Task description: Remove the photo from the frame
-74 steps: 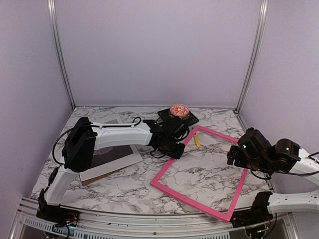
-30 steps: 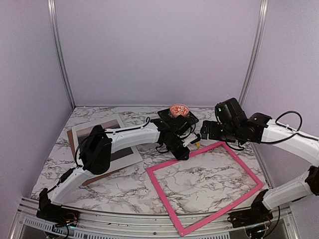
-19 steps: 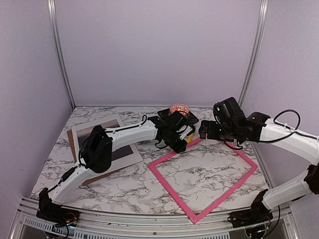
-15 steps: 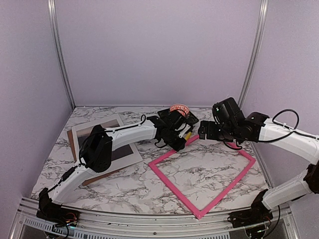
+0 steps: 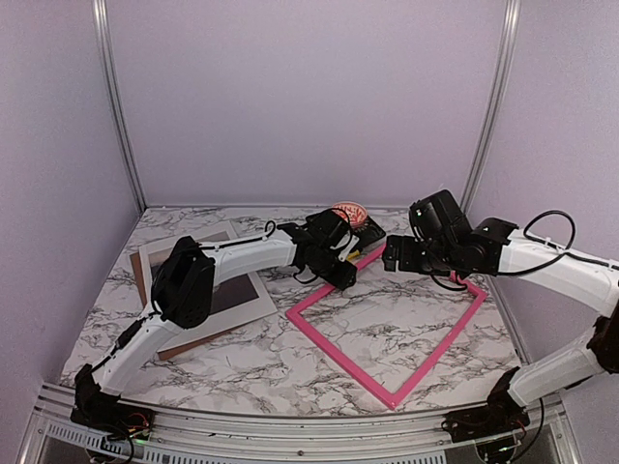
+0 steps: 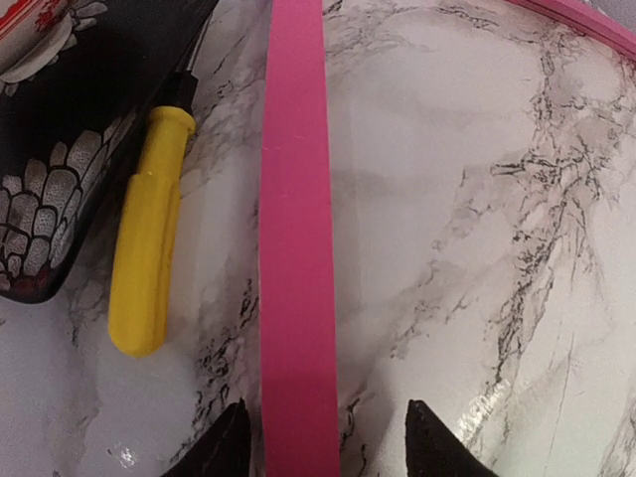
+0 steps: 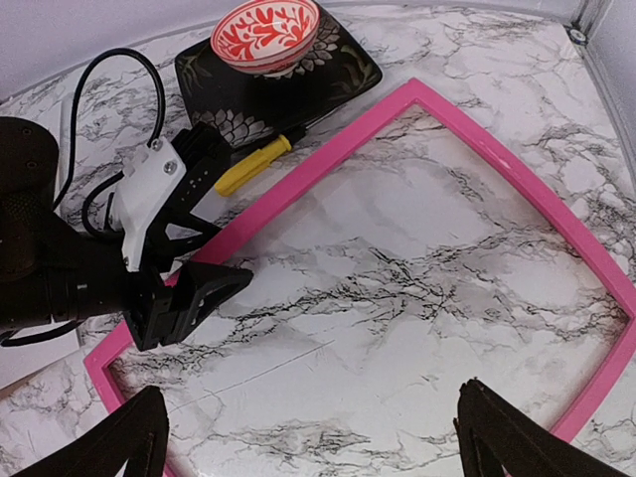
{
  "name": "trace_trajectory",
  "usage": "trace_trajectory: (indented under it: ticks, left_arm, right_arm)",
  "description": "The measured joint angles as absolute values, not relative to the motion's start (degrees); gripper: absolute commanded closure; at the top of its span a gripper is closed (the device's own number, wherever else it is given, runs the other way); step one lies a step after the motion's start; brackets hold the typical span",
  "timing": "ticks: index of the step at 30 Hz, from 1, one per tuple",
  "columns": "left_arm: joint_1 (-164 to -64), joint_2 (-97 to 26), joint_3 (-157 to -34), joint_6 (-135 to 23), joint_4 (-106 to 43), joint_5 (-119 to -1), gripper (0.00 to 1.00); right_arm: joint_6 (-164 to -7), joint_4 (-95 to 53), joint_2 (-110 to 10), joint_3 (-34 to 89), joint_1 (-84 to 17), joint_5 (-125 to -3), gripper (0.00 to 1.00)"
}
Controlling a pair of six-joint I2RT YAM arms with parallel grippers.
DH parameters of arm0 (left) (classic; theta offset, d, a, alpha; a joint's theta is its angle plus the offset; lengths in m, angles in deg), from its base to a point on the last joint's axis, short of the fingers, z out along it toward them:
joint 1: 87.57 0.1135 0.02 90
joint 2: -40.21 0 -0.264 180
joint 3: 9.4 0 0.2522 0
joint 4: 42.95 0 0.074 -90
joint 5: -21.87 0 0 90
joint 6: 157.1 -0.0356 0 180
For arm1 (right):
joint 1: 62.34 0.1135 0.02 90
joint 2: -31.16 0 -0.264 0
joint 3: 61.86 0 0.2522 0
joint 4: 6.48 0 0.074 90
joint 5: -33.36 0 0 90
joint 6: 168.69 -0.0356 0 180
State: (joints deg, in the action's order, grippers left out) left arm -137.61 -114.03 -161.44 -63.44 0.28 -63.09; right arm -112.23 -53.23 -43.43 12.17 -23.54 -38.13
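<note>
**Pink rail flanked by spread left fingers**

Straddling one rail of the frame (image 6: 298, 248) with the left gripper (image 6: 328, 447). Fingertips (image 6: 227, 452) spread: left one just beside the pink strip, right one apart from it over bare marble. Pinching nothing. Just left of that rail, clear of the gripper, a yellow-handled screwdriver (image 6: 144, 248). Beyond that, a black patterned tray (image 6: 60, 149) carrying a red-and-white bowl (image 6: 40, 20).

Hovering above the frame's open middle with the right gripper (image 7: 318, 447), fingers (image 7: 129, 437) wide apart, holding nothing.

Well apart from both grippers, at the left of the marble table (image 5: 242, 377): the photo (image 5: 237, 295), out of the frame, flat on a brown backing board (image 5: 179, 348) and partly hidden by the left arm's elbow.

Against half a second back: frame swung a little back, near corner drawn away from the front edge, left gripper shifted slightly leftward together with its rail.

Against two and a half seconds back: right arm no longer tucked at the right edge but reaching in over the frame's far corner. Frame turned from lying along the right side into a diamond, one corner toward the arm bases.
</note>
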Motion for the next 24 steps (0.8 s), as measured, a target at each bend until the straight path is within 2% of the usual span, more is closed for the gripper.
trace_trajectory:
  ticks: [4,7,14,17,24]
  left_arm:
    - [-138.2,-107.2,-152.2,-62.2,-0.6,-61.3,0.19]
    - [-138.3,-99.4,-143.8,-60.3,-2.5,-60.6,0.16]
    - [-135.3,-75.1,-121.4,-50.8,-9.9,-63.3,0.15]
    - [-131.8,-64.2,-109.1,-45.5,-12.5,-66.9,0.16]
    - [-118.7,-47.4,-87.7,-35.9,-12.7,-71.7,0.16]
  right_arm:
    - [-111.4,-52.8,-44.6,12.2,-23.5,-38.2,0.01]
    - [-110.4,-51.9,-46.4,12.6,-23.5,-38.9,0.01]
    - [-105.9,-45.9,-55.5,19.0,-23.4,-46.2,0.01]
    - [-103.6,-43.4,-60.9,22.9,-22.4,-49.2,0.02]
    - [-98.7,-38.1,-76.4,35.4,-17.4,-58.9,0.06]
